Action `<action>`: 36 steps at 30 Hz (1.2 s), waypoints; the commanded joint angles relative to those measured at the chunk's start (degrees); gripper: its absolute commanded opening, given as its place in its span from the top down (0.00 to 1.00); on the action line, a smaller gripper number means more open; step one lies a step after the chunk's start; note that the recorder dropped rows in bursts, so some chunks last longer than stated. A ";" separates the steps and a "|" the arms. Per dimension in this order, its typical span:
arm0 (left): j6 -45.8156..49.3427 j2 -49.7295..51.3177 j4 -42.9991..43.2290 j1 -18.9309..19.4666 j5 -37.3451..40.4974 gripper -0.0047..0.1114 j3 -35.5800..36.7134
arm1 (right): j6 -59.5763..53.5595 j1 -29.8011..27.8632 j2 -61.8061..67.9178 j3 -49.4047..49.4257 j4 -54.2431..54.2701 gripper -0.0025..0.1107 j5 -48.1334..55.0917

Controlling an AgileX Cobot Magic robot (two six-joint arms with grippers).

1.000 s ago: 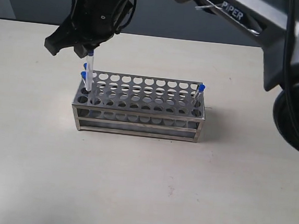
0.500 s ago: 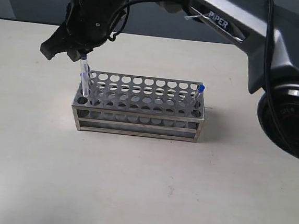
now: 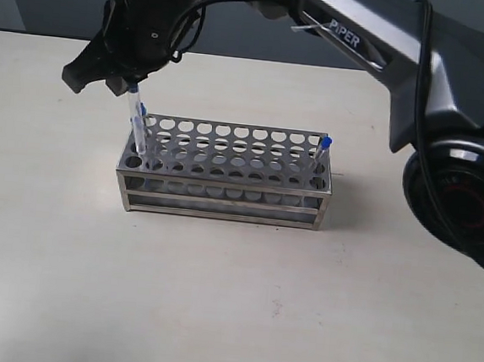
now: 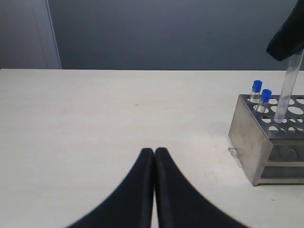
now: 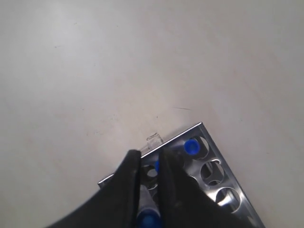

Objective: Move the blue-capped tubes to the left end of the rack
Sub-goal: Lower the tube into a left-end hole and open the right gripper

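The steel rack (image 3: pixel 225 184) stands mid-table. My right gripper (image 3: pixel 128 83) has reached across to the rack's left end and is shut on the cap end of a blue-capped tube (image 3: pixel 135 128). That tube leans, its lower tip just above the left-end holes. In the right wrist view the gripper (image 5: pixel 149 159) pinches this tube (image 5: pixel 148 216) above the rack's corner (image 5: pixel 199 130). Two more blue-capped tubes (image 4: pixel 257 90) (image 4: pixel 265 98) stand in the left end's back holes. A fourth tube (image 3: pixel 322 152) stands at the right end. My left gripper (image 4: pixel 154 152) hovers shut over bare table, left of the rack (image 4: pixel 266 142).
The right arm (image 3: pixel 381 49) stretches over the table's back and right side. A dark wall (image 4: pixel 166 33) runs behind the table's far edge. Pale tabletop (image 3: pixel 214 306) spreads in front of the rack.
The right gripper has shifted a little left with the tube. The tube has gone from upright to leaning, with its tip staying above the left-end holes. The left gripper's movement cannot be judged.
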 commanded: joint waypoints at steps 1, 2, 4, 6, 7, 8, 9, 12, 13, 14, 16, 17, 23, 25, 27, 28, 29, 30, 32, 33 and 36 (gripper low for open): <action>-0.03 -0.20 -0.19 -0.29 -0.37 0.95 -0.18 | -0.56 -0.06 -0.13 -0.46 -1.59 0.98 0.30; -0.03 -0.20 -0.19 -0.29 -0.37 0.95 -0.18 | -0.56 -0.06 -0.13 -0.46 -1.59 0.98 0.04; -0.03 -0.20 -0.19 -0.29 -0.37 0.95 -0.18 | -0.56 -0.06 -0.13 -0.46 -1.46 0.98 -0.66; -0.03 -0.20 -0.19 -0.29 -0.37 0.95 -0.18 | -0.69 -0.06 -0.13 -0.46 -1.22 0.98 -1.22; -0.03 -0.20 -0.17 -0.29 -0.49 0.95 -0.18 | -1.10 -0.06 -0.13 -0.46 -1.17 0.98 -1.57; -0.03 -0.20 -0.05 -0.29 -0.49 0.95 -0.18 | -1.60 -0.06 -0.13 -0.46 -1.17 0.98 -2.00; -0.03 -0.20 -0.05 -0.29 -0.49 0.95 -0.18 | -1.71 -0.06 -0.13 -0.46 -1.08 0.98 -2.24; -0.03 -0.20 -0.03 -0.29 -0.39 0.95 -0.18 | -1.71 -0.06 0.04 -0.46 -1.08 0.98 -2.33; -0.03 -0.20 -0.03 -0.29 -0.39 0.95 -0.18 | -1.74 -0.06 0.10 -0.36 -0.92 0.98 -2.33; -0.03 -0.20 -0.03 -0.29 -0.39 0.95 -0.18 | -1.97 -0.06 0.32 -0.35 -0.94 0.98 -2.33; -0.03 -0.20 -0.03 -0.29 -0.39 0.95 -0.18 | -2.75 -0.06 0.95 -0.35 -0.94 0.98 -2.33; -0.03 -0.20 -0.03 -0.29 -0.39 0.95 -0.18 | -3.14 -0.06 1.52 -0.35 -0.94 0.98 -2.33; -0.03 -0.20 -0.03 -0.29 -0.39 0.95 -0.18 | -4.52 -0.06 3.86 -0.35 1.44 0.98 -3.38; -0.03 -0.20 -0.03 -0.29 -0.39 0.95 -0.18 | -4.52 -0.06 4.14 -0.35 1.53 0.98 -3.65; -0.03 -0.20 -0.03 -0.29 -0.39 0.95 -0.18 | -4.52 -0.06 4.48 -0.35 1.53 0.98 -3.65; -0.03 -0.20 -0.03 -0.29 -0.39 0.95 -0.18 | -4.52 -0.06 4.56 -0.35 1.53 0.98 -3.65; -0.03 -0.20 -0.03 -0.29 -0.39 0.95 -0.18 | -4.52 -0.06 4.81 -0.35 1.53 0.98 -3.34; -0.03 -0.20 -0.03 -0.29 -0.39 0.95 -0.18 | -4.52 -0.06 4.95 -0.35 1.66 0.98 -3.22; -0.03 -0.20 -0.03 -0.29 -0.39 0.95 -0.18 | -4.15 -0.06 5.40 -0.35 1.81 0.98 -3.01; -0.03 -0.20 -0.03 -0.29 -0.39 0.95 -0.18 | -4.13 -0.06 5.68 -0.35 1.81 0.98 -2.60; -0.03 -0.20 -0.03 -0.29 -0.39 0.95 -0.18 | -2.42 -0.06 6.56 -0.35 1.51 0.98 -1.12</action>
